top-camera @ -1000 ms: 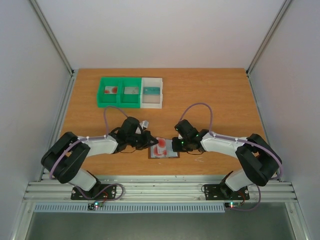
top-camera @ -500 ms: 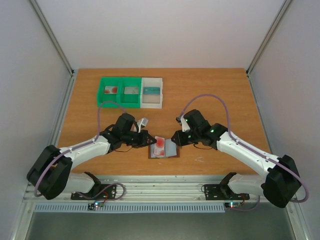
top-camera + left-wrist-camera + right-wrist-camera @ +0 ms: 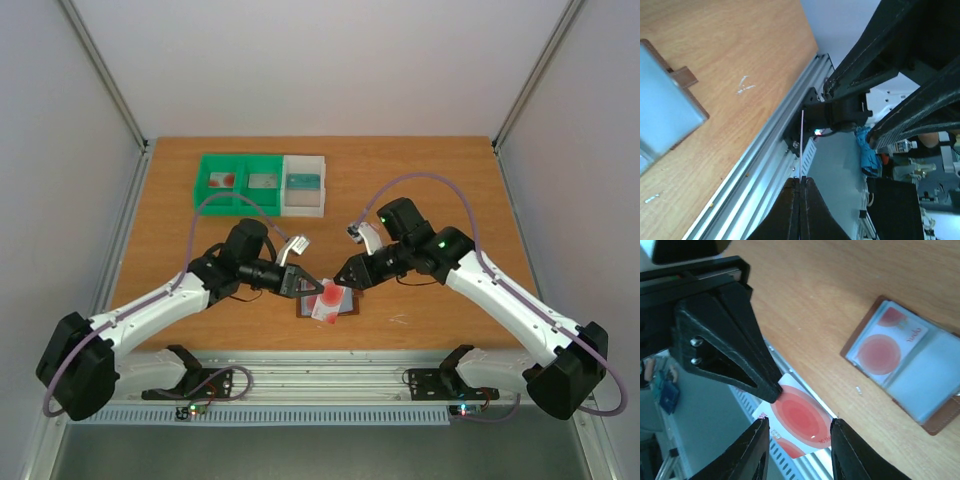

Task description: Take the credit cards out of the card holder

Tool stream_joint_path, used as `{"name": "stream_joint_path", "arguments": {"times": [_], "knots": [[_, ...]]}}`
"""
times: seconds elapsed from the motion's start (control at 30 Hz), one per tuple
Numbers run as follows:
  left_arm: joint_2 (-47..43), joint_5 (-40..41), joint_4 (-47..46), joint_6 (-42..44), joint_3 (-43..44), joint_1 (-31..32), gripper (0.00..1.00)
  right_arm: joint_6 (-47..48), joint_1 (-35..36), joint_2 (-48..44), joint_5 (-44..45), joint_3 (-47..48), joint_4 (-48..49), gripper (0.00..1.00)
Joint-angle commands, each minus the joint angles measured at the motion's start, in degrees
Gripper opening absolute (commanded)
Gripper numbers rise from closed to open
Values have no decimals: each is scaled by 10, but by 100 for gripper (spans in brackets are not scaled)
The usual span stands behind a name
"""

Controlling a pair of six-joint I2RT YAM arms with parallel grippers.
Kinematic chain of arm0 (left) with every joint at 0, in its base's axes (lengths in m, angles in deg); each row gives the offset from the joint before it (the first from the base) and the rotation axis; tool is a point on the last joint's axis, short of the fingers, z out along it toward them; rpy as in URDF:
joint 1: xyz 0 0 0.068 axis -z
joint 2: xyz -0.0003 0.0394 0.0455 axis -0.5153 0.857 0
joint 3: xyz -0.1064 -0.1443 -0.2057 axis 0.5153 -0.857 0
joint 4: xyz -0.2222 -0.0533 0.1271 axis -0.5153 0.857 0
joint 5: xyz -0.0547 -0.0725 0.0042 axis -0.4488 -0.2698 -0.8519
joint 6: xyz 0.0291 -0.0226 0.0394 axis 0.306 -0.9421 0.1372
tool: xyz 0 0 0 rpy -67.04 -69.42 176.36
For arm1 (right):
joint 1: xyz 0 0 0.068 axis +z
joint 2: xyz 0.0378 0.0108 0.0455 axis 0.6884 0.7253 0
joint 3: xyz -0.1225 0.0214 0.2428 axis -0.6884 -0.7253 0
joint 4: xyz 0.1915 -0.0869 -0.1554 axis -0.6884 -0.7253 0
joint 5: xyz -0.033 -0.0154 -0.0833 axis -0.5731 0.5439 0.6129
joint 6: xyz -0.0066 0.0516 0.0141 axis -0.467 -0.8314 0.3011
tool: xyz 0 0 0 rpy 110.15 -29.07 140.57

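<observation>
We record an orange-brown tabletop [image 3: 440, 180] carrying two arms, the left arm [image 3: 160, 300] and the right arm [image 3: 500, 290], both reaching toward its near middle. At the far side stands a green bin [image 3: 238, 185] of two compartments, with a white bin [image 3: 303, 185] touching its right end.

The card holder [image 3: 925, 385] lies flat and open on the tabletop near the front edge, its blue-grey lining facing up. We note one card [image 3: 880, 347], pale with red discs, seated in one of its pockets.

A second card with red discs [image 3: 800, 422] is out of the holder and held above the tabletop. The left claw [image 3: 800, 180] is pressed together, pinching this card at one corner. The right claw [image 3: 799, 420] is spread, with both fingers on the same side of the card. We cannot tell whether those fingers touch it.
</observation>
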Motion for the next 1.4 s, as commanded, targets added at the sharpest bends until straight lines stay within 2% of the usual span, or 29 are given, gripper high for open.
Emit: {"name": "stream_joint_path", "arguments": {"times": [0.0,0.23,0.57,0.73,0.93,1.2,1.27,1.37], "knots": [[-19,-55,12,33,8,4,0,25,-3,-8,-60,29,-50,35],[-34,-107,-1,42,-3,6,0,49,-3,-3,-80,46,-93,40],[-36,-122,12,54,8,11,0,64,-3,9,-116,51,-102,45],[-40,-134,-12,46,3,13,0,70,-1,20,-142,46,-98,45],[-54,-155,-60,11,-8,13,0,68,1,6,-191,34,-88,30],[-58,-162,-78,-3,-10,13,0,72,5,12,-227,36,-89,27],[-59,-161,-78,-4,-10,13,0,72,5,10,-227,37,-88,20],[-61,-159,-76,-3,-11,13,0,70,5,4,-226,33,-83,5]]}}
